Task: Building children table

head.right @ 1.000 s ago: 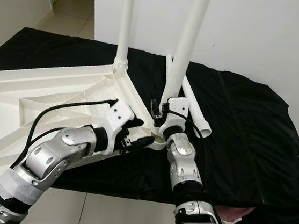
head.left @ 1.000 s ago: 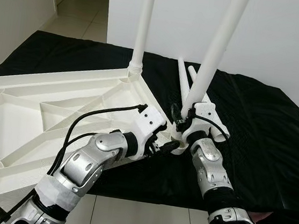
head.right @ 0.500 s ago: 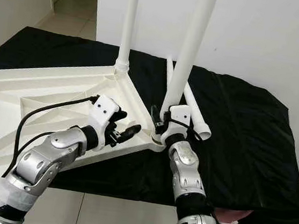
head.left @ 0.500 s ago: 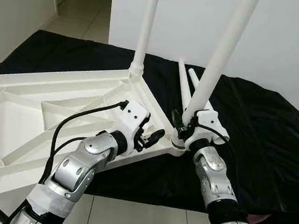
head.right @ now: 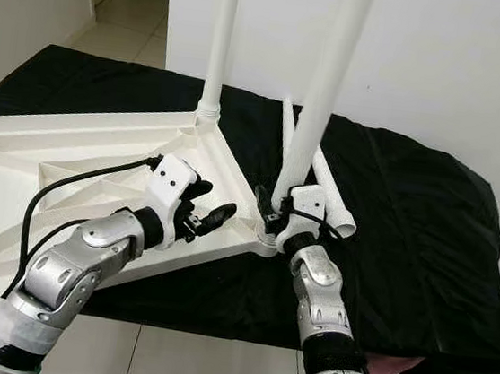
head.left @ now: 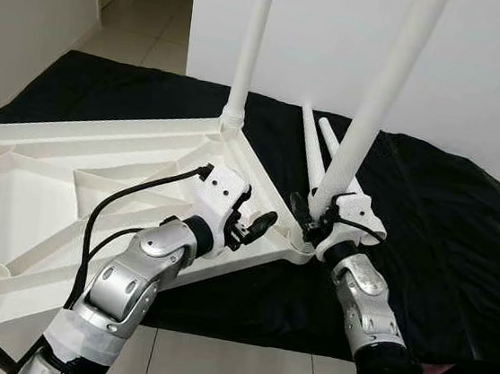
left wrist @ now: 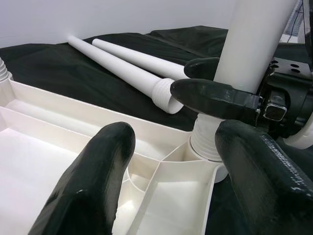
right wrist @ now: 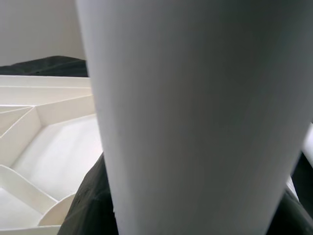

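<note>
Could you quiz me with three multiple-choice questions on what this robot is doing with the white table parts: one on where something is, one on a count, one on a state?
1. Where do the loose white plastic legs lie?
A. On the black cloth
B. On the tiled floor
C. Inside the tabletop

2. How many legs stand upright in the upturned white plastic tabletop?
A. None
B. Two
C. Four

3. What is the right gripper doing?
A. Hanging idle
B. Gripping an upright leg near its base
C. Holding a cable

Answers:
1 A: the loose white plastic legs rest on the black cloth.
2 B: a far leg and a near leg rise from the upturned white plastic tabletop.
3 B: the right gripper is shut on the near leg's base; the left gripper is open beside it.
</note>
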